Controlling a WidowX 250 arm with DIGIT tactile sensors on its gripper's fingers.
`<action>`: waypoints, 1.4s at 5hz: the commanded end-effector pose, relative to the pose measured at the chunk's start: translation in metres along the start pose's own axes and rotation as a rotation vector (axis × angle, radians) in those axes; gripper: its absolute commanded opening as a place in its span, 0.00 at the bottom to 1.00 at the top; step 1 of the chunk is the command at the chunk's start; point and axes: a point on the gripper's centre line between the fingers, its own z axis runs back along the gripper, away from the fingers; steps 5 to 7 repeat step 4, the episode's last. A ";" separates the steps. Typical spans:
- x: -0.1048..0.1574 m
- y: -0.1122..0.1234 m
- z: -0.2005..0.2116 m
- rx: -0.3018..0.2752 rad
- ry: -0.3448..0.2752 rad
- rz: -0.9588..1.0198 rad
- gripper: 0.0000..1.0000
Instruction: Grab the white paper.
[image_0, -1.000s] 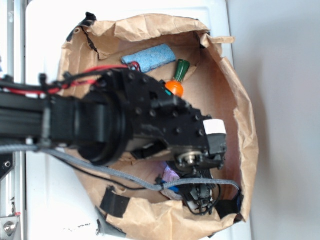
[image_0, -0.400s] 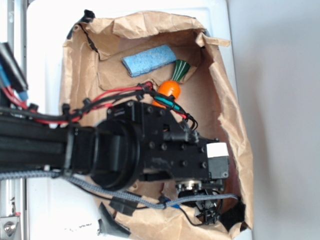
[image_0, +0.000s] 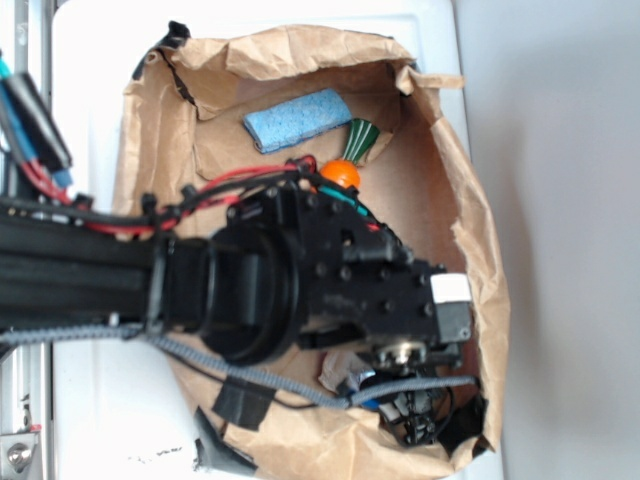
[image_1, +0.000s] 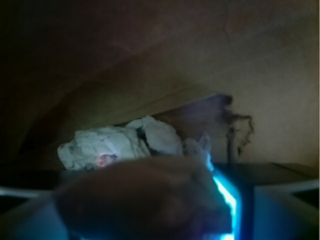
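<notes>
Wrist view shows the white paper as a crumpled pale ball lying against the inner wall of the brown paper bag, just beyond the blurred, dark bulk at the bottom of the frame that appears to be something between the tool's fingers. Whether the tool is released or clenched cannot be told: its fingers are out of focus here and hidden in the other view. In the exterior view only a pale scrap of the white paper peeks out under the arm, at about 6 o'clock inside the bag, with the tool just to its 4 o'clock side near the bag's lower rim. The orange carrot and the blue sponge lie close together, toward 12 o'clock in the bag. The bag sits on the white counter.

The likely risks: the paper is pressed close to the bag wall, so a closing grip could pinch brown bag paper along with it, or instead of it. The ball is light and could skid away if nudged. The dangling cable near the bag's edge could snag.
</notes>
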 end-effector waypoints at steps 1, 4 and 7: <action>0.012 0.015 0.090 -0.090 -0.043 0.006 0.00; 0.019 0.026 0.189 -0.156 0.011 -0.046 0.00; 0.019 0.026 0.189 -0.156 0.011 -0.046 0.00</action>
